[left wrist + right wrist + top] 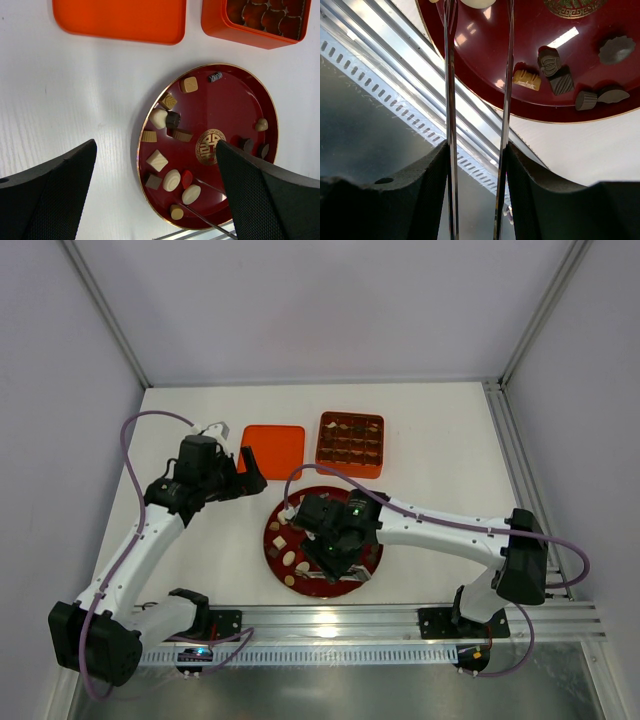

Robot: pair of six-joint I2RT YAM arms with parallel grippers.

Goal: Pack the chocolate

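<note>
Right wrist, tweezers (pixel 451 100) tips cropped, few chocolate (pixel 527 79) vis.

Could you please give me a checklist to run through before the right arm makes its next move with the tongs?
1. Right gripper clamps the metal tongs: ok.
2. Tong tips straddle a cream oval chocolate on the dark red plate: ok.
3. Tips closed on that chocolate: not ok, gaps show.
4. Free cell in the orange tray: cannot tell.
5. Left gripper open, beside the plate: ok.
</note>
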